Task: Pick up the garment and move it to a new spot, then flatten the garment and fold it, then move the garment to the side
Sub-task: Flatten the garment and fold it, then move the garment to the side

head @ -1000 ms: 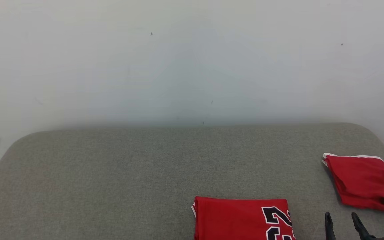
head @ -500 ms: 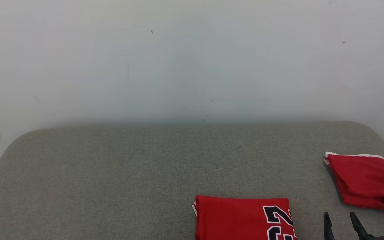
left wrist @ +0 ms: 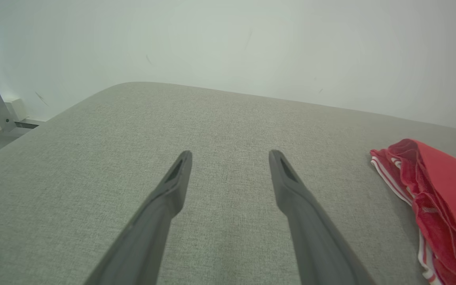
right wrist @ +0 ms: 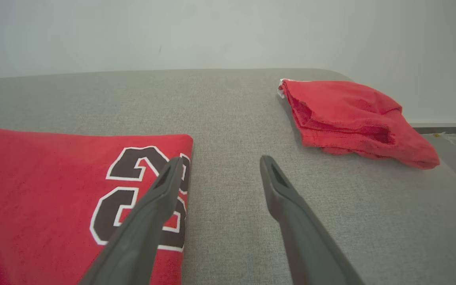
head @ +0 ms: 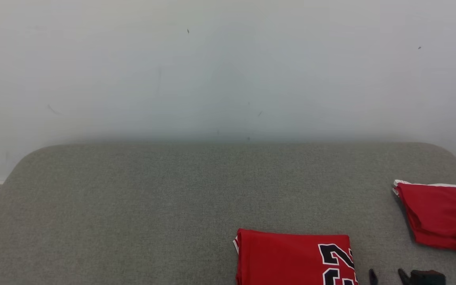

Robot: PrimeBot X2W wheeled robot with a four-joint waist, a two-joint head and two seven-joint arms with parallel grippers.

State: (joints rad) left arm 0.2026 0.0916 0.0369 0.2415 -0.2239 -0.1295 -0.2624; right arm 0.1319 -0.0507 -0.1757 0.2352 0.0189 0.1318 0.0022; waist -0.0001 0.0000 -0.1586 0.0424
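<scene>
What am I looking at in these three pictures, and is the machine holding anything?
It is a wheeled robot with two arms, each ending in a gripper with two long dark fingers. The wide picture comes from a camera on its head, looking down at a grey padded surface against a pale wall. The other two come from cameras on the wrists, each looking along that gripper's own fingers. The left gripper hangs open over bare grey fabric. The right gripper is open too, by the right edge of a folded red jersey with a dark number on it. A second folded red garment lies apart, farther to the right. Nothing is held.
</scene>
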